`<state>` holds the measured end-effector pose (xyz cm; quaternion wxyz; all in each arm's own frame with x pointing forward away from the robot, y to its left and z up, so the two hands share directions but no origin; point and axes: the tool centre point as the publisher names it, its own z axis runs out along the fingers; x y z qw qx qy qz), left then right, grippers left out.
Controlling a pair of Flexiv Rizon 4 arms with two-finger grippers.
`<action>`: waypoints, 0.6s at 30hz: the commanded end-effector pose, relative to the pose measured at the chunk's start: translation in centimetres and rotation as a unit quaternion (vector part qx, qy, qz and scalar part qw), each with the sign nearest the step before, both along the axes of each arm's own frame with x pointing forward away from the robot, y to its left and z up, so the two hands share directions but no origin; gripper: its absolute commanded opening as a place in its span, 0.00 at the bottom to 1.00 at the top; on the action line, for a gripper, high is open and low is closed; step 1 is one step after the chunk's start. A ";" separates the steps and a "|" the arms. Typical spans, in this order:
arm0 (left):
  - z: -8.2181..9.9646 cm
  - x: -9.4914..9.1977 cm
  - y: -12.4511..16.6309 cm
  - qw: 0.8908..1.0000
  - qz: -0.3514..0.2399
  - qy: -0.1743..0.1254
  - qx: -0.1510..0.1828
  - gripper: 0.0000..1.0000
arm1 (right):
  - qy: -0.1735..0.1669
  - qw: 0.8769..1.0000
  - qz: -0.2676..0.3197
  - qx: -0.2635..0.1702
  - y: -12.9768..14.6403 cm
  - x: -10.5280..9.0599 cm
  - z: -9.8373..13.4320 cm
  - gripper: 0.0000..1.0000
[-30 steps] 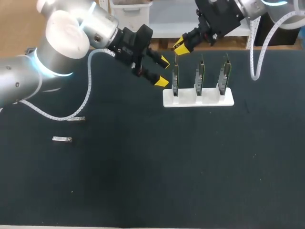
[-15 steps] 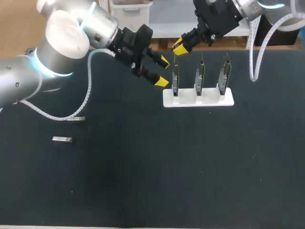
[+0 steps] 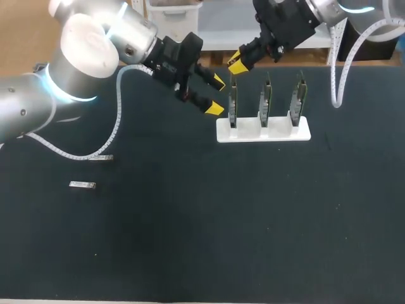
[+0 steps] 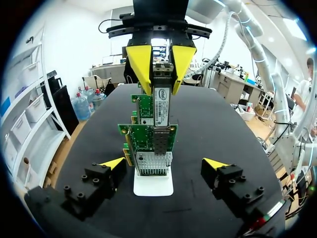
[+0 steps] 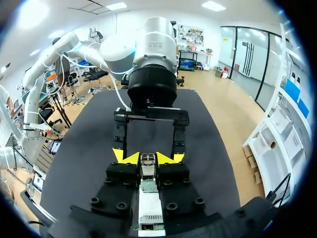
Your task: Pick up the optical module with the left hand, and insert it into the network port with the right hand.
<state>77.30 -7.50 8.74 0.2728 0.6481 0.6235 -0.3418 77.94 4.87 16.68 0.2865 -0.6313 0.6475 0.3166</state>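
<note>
Yellow-tipped right gripper (image 3: 236, 62) is clamping a slim silver optical module (image 4: 161, 101) above the green network card (image 3: 233, 104), left gripper (image 3: 216, 95) gaping alongside; slight tilt risks jamming it.

Robotics lab: my left arm (image 3: 82, 69), right arm (image 3: 329, 9) over black table (image 3: 221, 221); circuit cards (image 3: 266, 98) upright in white stand (image 3: 262, 132).

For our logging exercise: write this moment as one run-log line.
left claw: open, beside white rack | right claw: shut on optical module, above end network card | module: not yet inserted
</note>
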 end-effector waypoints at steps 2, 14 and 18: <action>0.0 0.2 0.0 1.000 -0.002 0.002 0.002 1.00 | -0.008 1.000 0.001 0.006 -0.3 -0.4 0.5 0.00; 0.0 0.2 0.0 1.000 -0.002 0.002 0.002 1.00 | -0.013 1.000 0.025 0.006 -0.6 -0.3 0.9 0.00; 0.0 0.2 0.0 1.000 -0.002 0.002 0.002 1.00 | -0.011 1.000 0.025 0.005 -0.7 -0.1 0.6 0.00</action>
